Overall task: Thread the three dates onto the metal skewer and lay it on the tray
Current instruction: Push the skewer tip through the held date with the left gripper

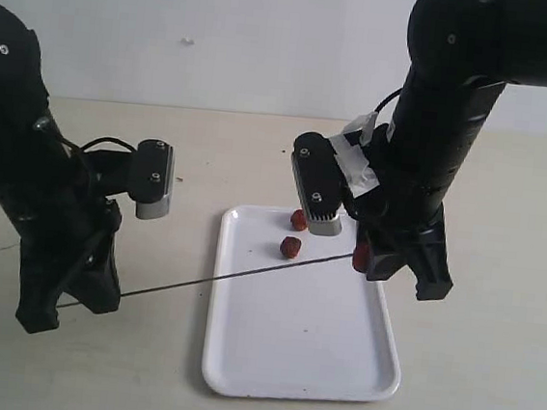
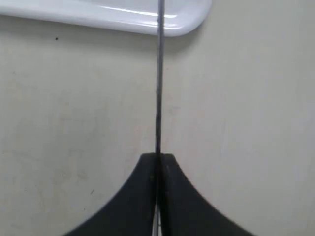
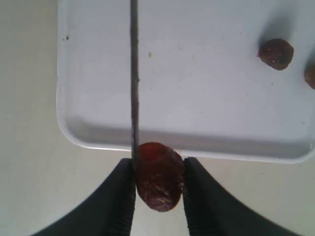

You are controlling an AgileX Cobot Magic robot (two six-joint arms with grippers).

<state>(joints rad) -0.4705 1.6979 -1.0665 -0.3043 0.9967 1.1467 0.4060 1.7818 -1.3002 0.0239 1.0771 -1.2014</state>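
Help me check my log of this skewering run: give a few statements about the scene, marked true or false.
1. The left gripper is shut on the metal skewer. True.
2. The right gripper is empty. False: it grips a date.
3. Two loose dates lie on the tray. True.
4. The metal skewer lies flat on the tray. False: the left gripper holds it, and it reaches across the tray to the gripped date.

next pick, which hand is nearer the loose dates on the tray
Right. The right hand, holding another date, is beside the tray near the loose dates; the left hand grips the skewer off the opposite side.
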